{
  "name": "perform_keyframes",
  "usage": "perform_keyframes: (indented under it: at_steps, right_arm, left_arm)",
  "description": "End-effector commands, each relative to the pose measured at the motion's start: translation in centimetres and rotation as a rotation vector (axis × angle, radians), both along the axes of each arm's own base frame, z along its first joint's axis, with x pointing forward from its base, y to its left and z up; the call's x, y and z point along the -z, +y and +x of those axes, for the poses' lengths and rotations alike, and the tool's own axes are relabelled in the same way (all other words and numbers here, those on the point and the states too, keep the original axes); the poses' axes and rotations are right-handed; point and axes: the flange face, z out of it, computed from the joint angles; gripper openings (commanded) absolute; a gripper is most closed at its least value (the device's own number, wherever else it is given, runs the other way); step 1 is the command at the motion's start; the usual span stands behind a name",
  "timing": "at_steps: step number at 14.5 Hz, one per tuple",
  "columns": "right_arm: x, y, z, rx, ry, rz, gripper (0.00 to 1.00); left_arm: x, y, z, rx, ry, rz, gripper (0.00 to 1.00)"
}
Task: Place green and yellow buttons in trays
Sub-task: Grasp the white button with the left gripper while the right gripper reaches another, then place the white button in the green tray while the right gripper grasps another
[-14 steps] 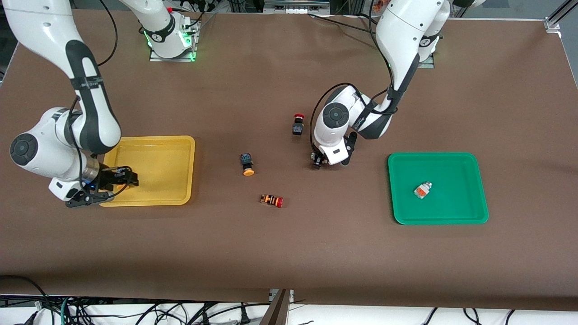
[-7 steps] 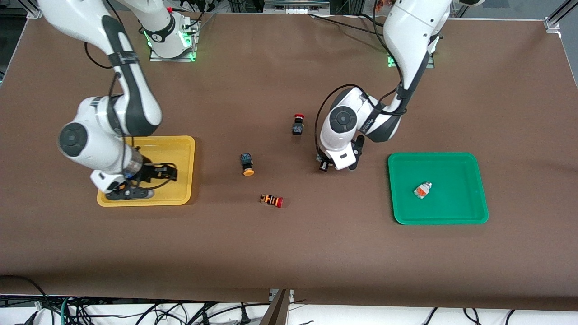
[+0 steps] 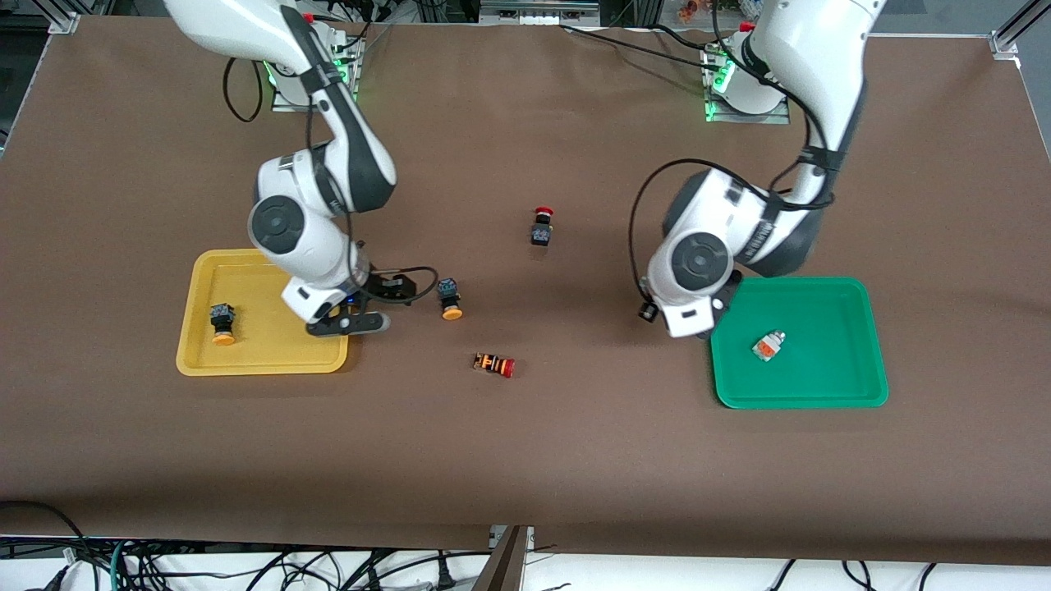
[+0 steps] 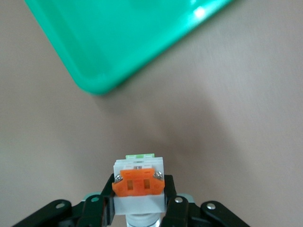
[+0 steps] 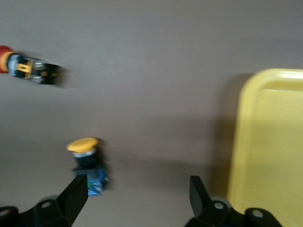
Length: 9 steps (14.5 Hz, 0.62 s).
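Observation:
My left gripper [image 4: 138, 189] is shut on a white-bodied button [image 4: 138, 178] with an orange block, held above the brown table just off a corner of the green tray [image 4: 118, 42]. In the front view that hand [image 3: 688, 310] hangs by the green tray [image 3: 821, 373], where another white button [image 3: 768, 345] lies. My right gripper [image 3: 387, 305] is open and well above the table between the yellow tray [image 3: 275, 345] and a black button with a yellow cap [image 3: 450, 300], also seen as a button [image 5: 84, 153] beside one finger. A second yellow-capped button [image 3: 222, 322] lies in the yellow tray.
A black button with a red cap [image 3: 541, 226] stands near the table's middle. An orange-striped button with a red cap [image 3: 494, 364] lies nearer the front camera, and shows as a striped button [image 5: 31, 68] in the right wrist view.
My left gripper shut on the white button and carried it toward the green tray. My right gripper left the yellow tray, leaving a yellow-capped button there, and moved toward the loose yellow-capped button.

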Motion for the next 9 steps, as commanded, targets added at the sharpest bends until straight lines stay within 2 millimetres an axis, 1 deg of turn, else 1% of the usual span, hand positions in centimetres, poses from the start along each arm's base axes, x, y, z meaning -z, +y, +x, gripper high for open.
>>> perform_keyframes:
  at_steps: [1,3,5,6,7,9]
  right_arm:
    - [2.2,1.8,-2.8,-0.019,-0.093,0.014,0.95]
    - [4.4,3.4,-5.0,-0.040,-0.177,0.031,0.95]
    - [5.3,4.7,-5.7,-0.023,-0.209,0.043,0.93]
    - [5.5,5.6,-6.2,-0.025,-0.220,0.050,0.92]
    - [6.1,6.0,-6.4,-0.027,-0.219,0.047,0.91]
    - [7.2,6.4,-6.8,-0.033,-0.222,0.042,0.91]
  left_arm:
    - [0.1,7.0,1.9,0.129,0.049,-0.010,0.06]
    - [0.8,12.1,2.9,0.195,0.071,-0.039,0.06]
    - [1.1,17.5,3.9,0.264,0.074,-0.088,0.06]
    - [1.5,20.1,4.3,0.280,0.074,-0.107,0.09]
    - [2.3,22.0,4.6,0.292,0.066,-0.121,0.10]
    - [4.6,25.3,4.9,0.332,0.041,-0.150,0.12]
